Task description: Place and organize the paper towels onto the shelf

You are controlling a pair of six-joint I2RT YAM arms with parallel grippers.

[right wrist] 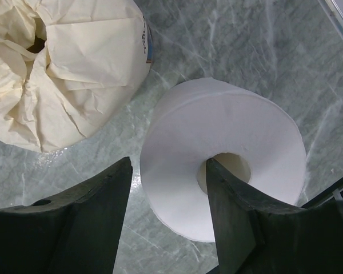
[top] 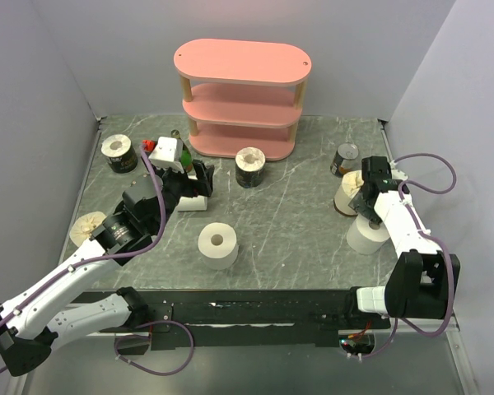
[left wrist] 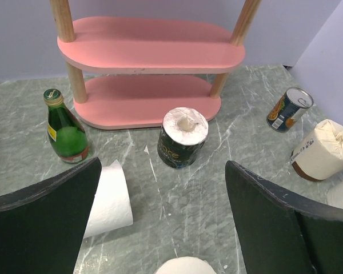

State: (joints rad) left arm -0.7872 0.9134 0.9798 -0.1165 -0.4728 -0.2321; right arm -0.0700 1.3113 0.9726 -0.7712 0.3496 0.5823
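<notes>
The pink three-tier shelf (top: 241, 90) stands at the back and holds nothing. Seven paper towel rolls sit on the table. A dark-banded roll (top: 250, 167) stands before the shelf, another (top: 119, 154) at far left. My left gripper (top: 199, 177) is open and empty, hovering beside a lying white roll (left wrist: 108, 200), facing the dark-banded roll (left wrist: 183, 137). A white roll (top: 218, 245) stands mid-table. My right gripper (right wrist: 168, 165) is partly open, astride the wall of an upright white roll (right wrist: 240, 137), with one finger at its core. Cream rolls stand at right (top: 348, 195) and left (top: 86, 226).
A green glass bottle (left wrist: 66, 131) stands left of the shelf. A metal can (top: 344, 158) sits at the back right. Grey walls close in both sides. A black rail runs along the near edge.
</notes>
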